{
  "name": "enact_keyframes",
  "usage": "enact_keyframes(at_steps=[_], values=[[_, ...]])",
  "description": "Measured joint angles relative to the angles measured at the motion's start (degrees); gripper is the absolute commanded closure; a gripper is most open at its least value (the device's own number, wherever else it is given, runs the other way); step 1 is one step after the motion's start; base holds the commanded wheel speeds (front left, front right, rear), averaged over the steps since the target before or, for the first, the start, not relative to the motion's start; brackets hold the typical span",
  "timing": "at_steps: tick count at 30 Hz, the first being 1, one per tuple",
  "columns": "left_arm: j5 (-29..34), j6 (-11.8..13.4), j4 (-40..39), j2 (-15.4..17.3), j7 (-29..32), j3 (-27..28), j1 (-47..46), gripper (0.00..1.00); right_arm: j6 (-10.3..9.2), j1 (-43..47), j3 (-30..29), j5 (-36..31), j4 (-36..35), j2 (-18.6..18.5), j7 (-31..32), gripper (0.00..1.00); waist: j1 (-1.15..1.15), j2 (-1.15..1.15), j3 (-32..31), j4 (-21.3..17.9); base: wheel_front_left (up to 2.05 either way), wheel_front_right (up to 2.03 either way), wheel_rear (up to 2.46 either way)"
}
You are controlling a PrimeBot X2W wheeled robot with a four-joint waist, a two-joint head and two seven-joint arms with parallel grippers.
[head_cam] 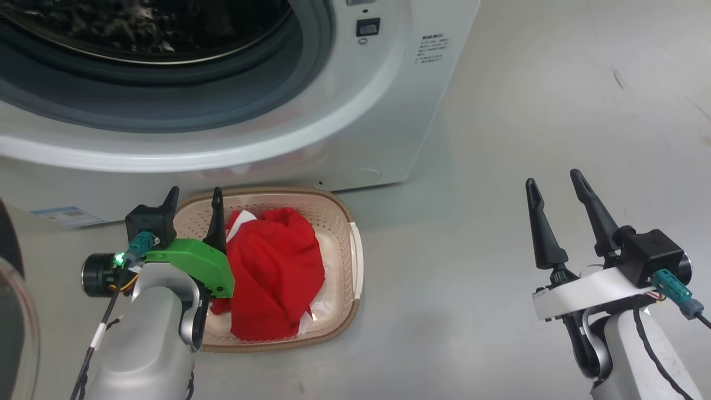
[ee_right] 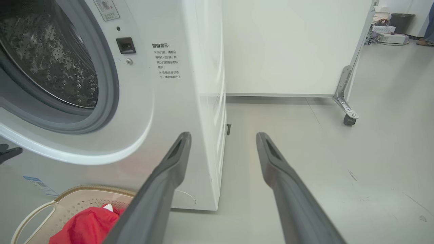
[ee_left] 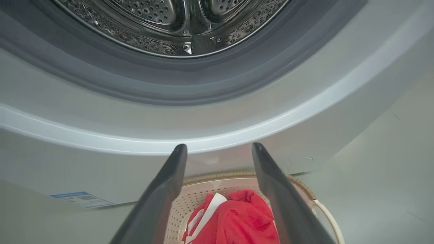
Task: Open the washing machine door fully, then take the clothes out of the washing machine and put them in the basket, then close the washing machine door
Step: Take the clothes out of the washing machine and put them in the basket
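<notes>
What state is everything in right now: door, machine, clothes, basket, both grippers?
washing machine door: swung open, at the head view's left edge.
washing machine: opening uncovered; the visible part of the drum is bare steel.
clothes: crumpled red heap inside the basket.
basket: upright on the floor before the machine, holding the clothes.
left gripper: jaws open, empty, over the basket.
right gripper: jaws open, empty, over bare floor.

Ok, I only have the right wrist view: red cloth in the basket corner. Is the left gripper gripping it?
Observer: No. In the head view the left gripper is open above the basket; the clothes lie loose in it.
Operator: Anything in the drum?
Observer: Left wrist view: the lower drum of the washing machine is bare steel.
Operator: The door?
Observer: Open; an edge of the washing machine door shows at the head view's lower left.
</notes>
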Motion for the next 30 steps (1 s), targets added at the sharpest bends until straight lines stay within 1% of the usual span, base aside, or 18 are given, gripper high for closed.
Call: enact_keyframes(at_steps=[8,14,21,24,30], values=[[0.6,0.1,-8.3,0.0,0.0,0.6,3.6,0.00,-0.48,2.6,-0.5,0.0,0.4,0.0,0.0,0.00,0.00,0.00,-5.0,2.4,0.00,0.00,0.00],[2.6,1.3,-16.7,0.0,0.0,1.6,6.4,0.00,-0.94,4.3,-0.7,-0.1,0.5,0.0,0.0,0.00,0.00,0.00,-8.6,3.7,0.00,0.00,0.00],[3.8,2.5,-22.1,0.6,0.0,2.0,12.5,0.00,-1.42,6.5,-0.9,-0.2,0.4,0.1,0.0,0.00,0.00,0.00,-12.4,4.7,0.00,0.00,0.00],[4.3,2.9,-23.7,0.9,0.0,2.2,15.5,0.00,-1.86,7.6,-1.1,-0.3,0.4,0.1,0.0,0.00,0.00,0.00,-14.0,5.0,0.00,0.00,0.00],[4.7,3.4,-26.2,1.3,0.0,2.1,20.6,0.00,-2.01,9.8,-1.3,-0.5,0.4,0.1,0.0,0.00,0.00,0.00,-16.8,5.4,0.00,0.00,0.00]])
